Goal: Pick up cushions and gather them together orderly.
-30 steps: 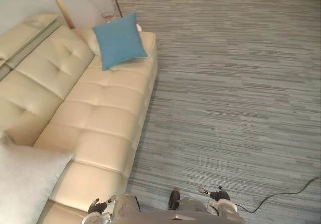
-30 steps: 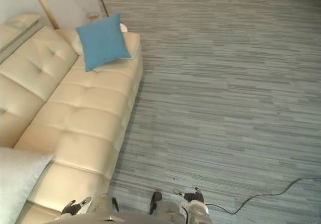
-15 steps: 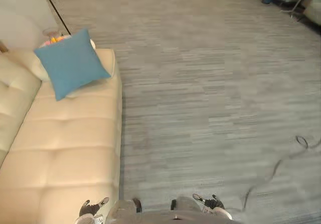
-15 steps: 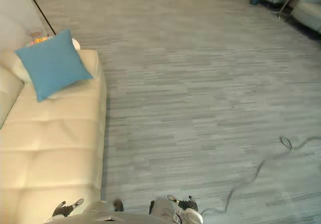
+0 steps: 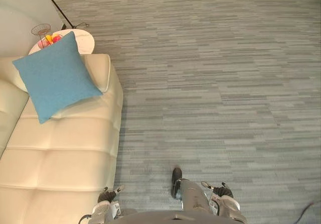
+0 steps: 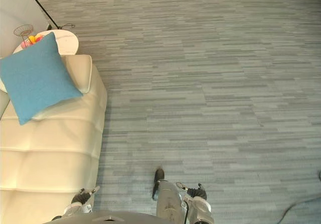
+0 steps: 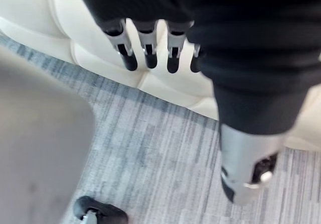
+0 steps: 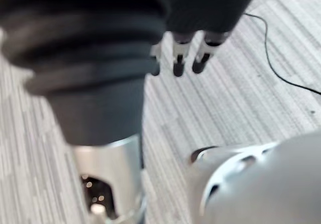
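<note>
Blue cushion (image 5: 55, 76) propped tilted at the far end of the cream sofa (image 5: 60, 153), just before a small round surface (image 5: 84, 41) bearing a fruit basket (image 5: 44, 32). Left hand (image 5: 107, 197) slack and empty beside the sofa's near edge. Right hand (image 5: 221, 191) likewise loose and empty over the grey carpet (image 5: 215, 83).

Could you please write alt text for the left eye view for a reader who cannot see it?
A blue cushion leans at the far end of a cream sofa beside grey striped carpet. The left hand and right hand hang low, holding nothing.
</note>
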Tool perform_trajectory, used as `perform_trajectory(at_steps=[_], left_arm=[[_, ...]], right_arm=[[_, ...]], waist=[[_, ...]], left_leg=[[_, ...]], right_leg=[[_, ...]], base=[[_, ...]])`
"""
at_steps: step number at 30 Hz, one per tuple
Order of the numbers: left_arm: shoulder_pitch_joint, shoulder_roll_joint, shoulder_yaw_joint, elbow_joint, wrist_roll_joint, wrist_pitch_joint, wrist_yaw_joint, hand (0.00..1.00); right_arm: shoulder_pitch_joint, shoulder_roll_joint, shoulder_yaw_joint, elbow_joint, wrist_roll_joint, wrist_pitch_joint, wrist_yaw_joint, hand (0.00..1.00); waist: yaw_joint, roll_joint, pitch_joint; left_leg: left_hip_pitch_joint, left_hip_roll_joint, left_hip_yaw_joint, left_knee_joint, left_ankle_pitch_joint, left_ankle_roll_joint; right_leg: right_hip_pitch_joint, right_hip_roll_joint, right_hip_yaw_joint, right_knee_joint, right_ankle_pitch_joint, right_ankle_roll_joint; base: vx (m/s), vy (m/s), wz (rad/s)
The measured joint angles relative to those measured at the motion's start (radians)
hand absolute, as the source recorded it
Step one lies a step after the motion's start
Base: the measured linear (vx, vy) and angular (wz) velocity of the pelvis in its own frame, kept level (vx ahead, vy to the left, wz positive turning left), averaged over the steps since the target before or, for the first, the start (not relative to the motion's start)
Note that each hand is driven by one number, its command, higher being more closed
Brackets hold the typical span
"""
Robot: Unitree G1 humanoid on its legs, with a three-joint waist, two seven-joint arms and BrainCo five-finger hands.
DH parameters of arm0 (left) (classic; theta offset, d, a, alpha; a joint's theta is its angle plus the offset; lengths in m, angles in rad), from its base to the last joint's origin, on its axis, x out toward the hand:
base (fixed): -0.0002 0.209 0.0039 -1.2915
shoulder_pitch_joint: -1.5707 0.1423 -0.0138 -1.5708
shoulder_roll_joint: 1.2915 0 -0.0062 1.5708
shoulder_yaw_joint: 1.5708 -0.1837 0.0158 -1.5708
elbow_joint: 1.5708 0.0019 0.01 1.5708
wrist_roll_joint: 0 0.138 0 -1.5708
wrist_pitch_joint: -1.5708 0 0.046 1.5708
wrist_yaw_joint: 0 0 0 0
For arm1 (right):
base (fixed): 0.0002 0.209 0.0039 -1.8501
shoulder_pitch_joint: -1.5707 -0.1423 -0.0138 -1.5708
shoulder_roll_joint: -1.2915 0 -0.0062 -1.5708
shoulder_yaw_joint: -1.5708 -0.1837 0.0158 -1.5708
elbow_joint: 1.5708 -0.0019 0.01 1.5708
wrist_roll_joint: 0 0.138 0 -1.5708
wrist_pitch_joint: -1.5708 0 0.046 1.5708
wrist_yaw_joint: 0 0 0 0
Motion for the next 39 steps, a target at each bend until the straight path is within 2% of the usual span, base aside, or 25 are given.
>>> perform_trajectory(at_steps=[1, 2, 4, 6, 8, 10, 11, 12, 13, 14, 16, 17, 18, 20, 22, 24, 26, 28, 30, 31, 32, 33, 35, 37, 39], left_arm=[[0.000, 0.000, 0.006, -0.007, -0.001, -0.001, 0.000, 0.00], [-0.002, 0.001, 0.008, -0.021, -0.009, -0.006, -0.001, 0.00], [-0.002, 0.004, -0.002, -0.043, -0.009, -0.009, -0.001, 0.00], [-0.005, 0.003, -0.013, -0.053, -0.010, -0.017, -0.002, 0.00], [-0.011, 0.002, -0.014, -0.064, -0.013, -0.017, -0.001, 0.00], [-0.008, -0.004, -0.015, -0.069, -0.006, -0.015, -0.001, 0.00], [-0.006, -0.009, -0.013, -0.071, -0.007, -0.016, 0.000, 0.00], [-0.006, -0.001, -0.013, -0.070, -0.006, -0.016, -0.001, 0.00], [-0.007, 0.020, -0.013, -0.069, -0.006, -0.015, 0.000, 0.00], [-0.008, 0.026, -0.013, -0.069, -0.006, -0.015, -0.001, 0.00], [-0.008, 0.028, -0.015, -0.065, -0.008, -0.016, -0.001, 0.00], [-0.011, 0.036, -0.023, -0.048, -0.009, -0.016, -0.001, 0.00], [-0.012, 0.042, -0.030, -0.043, -0.009, -0.014, -0.001, 0.00], [-0.011, 0.061, -0.054, -0.017, -0.009, -0.011, 0.000, 0.00], [-0.007, 0.064, -0.058, -0.005, -0.009, -0.007, 0.000, 0.00], [-0.006, 0.064, -0.054, 0.001, -0.009, -0.007, 0.000, 0.00], [-0.006, 0.064, -0.053, 0.006, -0.009, -0.006, 0.000, 0.00], [-0.006, 0.063, -0.046, 0.009, -0.010, -0.004, 0.000, 0.00], [-0.008, 0.050, -0.009, 0.009, -0.009, 0.001, 0.002, 0.00], [-0.008, 0.048, -0.001, 0.010, -0.008, 0.001, 0.002, 0.00], [-0.006, 0.033, 0.029, 0.010, -0.008, 0.001, 0.003, 0.00], [-0.006, 0.022, 0.032, 0.012, -0.008, 0.002, 0.004, 0.00], [0.011, -0.012, 0.052, 0.002, -0.008, 0.001, 0.005, 0.00], [0.017, -0.026, 0.051, -0.011, -0.008, 0.001, 0.004, 0.00], [0.010, -0.027, 0.057, -0.027, -0.009, 0.003, 0.010, 0.00]], right_arm=[[0.002, 0.004, 0.007, 0.002, 0.003, 0.000, -0.001, 0.00], [0.002, 0.013, 0.011, 0.005, 0.026, -0.001, -0.004, 0.00], [0.001, 0.025, 0.012, 0.004, 0.037, -0.001, -0.005, 0.00], [-0.007, 0.037, 0.006, 0.004, 0.038, 0.000, -0.005, 0.00], [-0.003, 0.057, 0.000, -0.014, 0.038, 0.003, -0.004, 0.00], [0.024, 0.061, 0.000, -0.044, 0.038, 0.001, -0.005, 0.00], [0.028, 0.064, 0.003, -0.038, 0.038, 0.005, -0.007, 0.00], [0.027, 0.064, 0.003, -0.034, 0.038, 0.008, -0.008, 0.00], [0.024, 0.077, 0.006, -0.018, 0.037, 0.010, -0.018, 0.00], [0.028, 0.083, 0.011, -0.019, 0.035, 0.009, -0.020, 0.00], [0.027, 0.084, 0.011, -0.014, 0.032, 0.009, -0.019, 0.00], [0.018, 0.083, 0.015, 0.000, 0.021, 0.009, -0.016, 0.00], [0.016, 0.084, 0.022, 0.002, 0.018, 0.009, -0.015, 0.00], [0.014, 0.076, 0.051, -0.004, 0.015, 0.006, -0.012, 0.00], [0.015, 0.071, 0.049, -0.003, 0.015, 0.006, -0.011, 0.00], [0.013, 0.068, 0.047, 0.000, 0.015, 0.004, 0.002, 0.00], [0.002, 0.062, 0.045, 0.011, 0.015, 0.000, 0.006, 0.00], [-0.001, 0.062, 0.035, 0.018, 0.015, 0.001, 0.005, 0.00], [0.006, 0.061, 0.026, 0.015, 0.017, 0.001, 0.005, 0.00], [0.014, 0.060, 0.023, 0.015, 0.017, 0.001, 0.005, 0.00], [0.035, 0.055, 0.019, 0.015, 0.016, 0.004, 0.005, 0.00], [0.048, 0.048, 0.008, 0.012, 0.028, 0.005, 0.007, 0.00], [0.055, 0.032, 0.003, 0.003, 0.025, 0.001, 0.005, 0.00], [0.052, 0.021, 0.007, 0.004, 0.022, 0.000, 0.005, 0.00], [0.052, 0.014, 0.007, 0.003, 0.020, 0.000, 0.002, 0.00]], waist=[[0.008, 0.002, 0.000], [0.020, -0.017, 0.017], [0.034, -0.023, 0.014], [0.041, -0.023, 0.014], [0.055, -0.030, 0.018], [0.057, -0.028, 0.017], [0.069, -0.039, 0.006], [0.071, -0.056, -0.001], [0.071, -0.088, -0.020], [0.077, -0.109, -0.028], [0.085, -0.112, -0.028], [0.083, -0.115, -0.026], [0.079, -0.118, -0.023], [0.055, -0.122, -0.016], [0.054, -0.115, -0.012], [0.055, -0.118, -0.013], [0.047, -0.115, -0.013], [0.040, -0.114, -0.012], [0.031, -0.111, -0.010], [0.032, -0.111, -0.010], [0.031, -0.099, -0.011], [0.031, -0.082, -0.010], [0.040, -0.048, -0.035], [0.032, -0.047, -0.041], [0.032, -0.036, -0.040]], left_leg=[[-0.027, 0.012, 0.019, 0.069, -0.002, 0.002], [-0.094, 0.028, 0.083, 0.165, -0.019, 0.024], [-0.165, 0.025, 0.153, 0.149, -0.051, 0.044], [-0.245, 0.024, 0.224, 0.014, -0.092, 0.070], [-0.264, 0.011, 0.307, -0.246, -0.097, 0.079], [-0.261, -0.036, 0.328, -0.590, -0.010, 0.073], [-0.261, -0.059, 0.316, -0.626, 0.119, 0.114], [-0.263, -0.077, 0.314, -0.625, 0.136, 0.137], [-0.261, -0.119, 0.314, -0.618, 0.103, 0.154], [-0.256, -0.145, 0.313, -0.586, 0.061, 0.178], [-0.222, -0.154, 0.319, -0.541, 0.000, 0.187], [-0.171, -0.169, 0.312, -0.532, -0.043, 0.195], [-0.148, -0.175, 0.307, -0.534, -0.053, 0.195], [-0.048, -0.194, 0.272, -0.555, -0.069, 0.198], [0.056, -0.199, 0.243, -0.620, -0.069, 0.198], [0.149, -0.204, 0.204, -0.714, -0.071, 0.194], [0.168, -0.198, 0.165, -0.734, -0.077, 0.185], [0.171, -0.184, 0.099, -0.732, -0.098, 0.161], [0.174, -0.168, -0.013, -0.700, -0.158, 0.133], [0.176, -0.166, -0.037, -0.684, -0.180, 0.127], [0.186, -0.149, -0.117, -0.642, -0.236, 0.096], [0.196, -0.134, -0.148, -0.639, -0.247, 0.088], [0.189, -0.099, -0.224, -0.619, -0.228, 0.065], [0.106, -0.095, -0.257, -0.520, -0.207, 0.044], [-0.021, -0.064, -0.205, -0.348, -0.174, -0.010]], right_leg=[[0.038, 0.008, 0.001, -0.020, -0.007, -0.005], [0.157, 0.018, 0.003, -0.090, -0.016, -0.006], [0.257, 0.015, 0.003, -0.167, -0.026, 0.000], [0.329, 0.006, -0.002, -0.225, -0.035, 0.014], [0.391, -0.022, -0.024, -0.262, -0.054, 0.046], [0.459, -0.045, -0.064, -0.291, -0.094, 0.092], [0.484, -0.059, -0.073, -0.288, -0.137, 0.112], [0.490, -0.073, -0.073, -0.286, -0.154, 0.110], [0.497, -0.107, -0.074, -0.268, -0.168, 0.105], [0.478, -0.144, -0.042, -0.188, -0.167, 0.104], [0.432, -0.175, 0.018, 0.000, -0.162, 0.121], [0.350, -0.207, 0.075, 0.249, -0.106, 0.191], [0.314, -0.214, 0.098, 0.350, -0.080, 0.217], [0.212, -0.226, 0.116, 0.661, -0.064, 0.219], [0.151, -0.219, 0.075, 0.717, -0.092, 0.188], [0.082, -0.211, 0.024, 0.569, -0.162, 0.157], [0.058, -0.177, 0.032, 0.375, -0.168, 0.151], [0.048, -0.112, 0.105, 0.095, -0.123, 0.134], [0.050, -0.049, 0.271, -0.130, -0.015, 0.142], [0.054, -0.045, 0.306, -0.150, -0.003, 0.144], [0.074, -0.026, 0.327, -0.095, 0.073, 0.160], [0.076, -0.014, 0.310, -0.053, 0.043, 0.149], [0.060, -0.016, 0.208, 0.085, -0.089, 0.120], [0.059, -0.050, 0.116, 0.129, -0.127, 0.093], [0.101, -0.076, 0.000, 0.117, -0.144, 0.059]], base=[[0.74, -0.172, 0.05], [0.68, -0.126, 0.02], [0.57, -0.068, 0.05], [0.36, 0.007, 0.05], [0.39, 0.077, 0.23], [0.52, 0.215, 0.56], [0.45, 0.246, 0.43], [0.50, 0.248, 0.35], [0.65, 0.260, 0.30], [0.54, 0.205, 0.27], [0.47, 0.210, 0.14], [0.50, 0.239, 0.13], [0.48, 0.189, 0.29], [0.45, 0.117, 0.52], [0.37, 0.049, 0.50], [0.33, -0.002, 0.54], [0.30, -0.089, 0.62], [0.32, -0.183, 0.89], [0.37, -0.339, 1.24], [0.41, -0.456, 1.56], [0.35, -0.409, 1.23], [0.37, -0.386, 1.38], [0.33, -0.315, 1.13], [0.34, -0.358, 1.45], [0.25, -0.257, 1.61]])
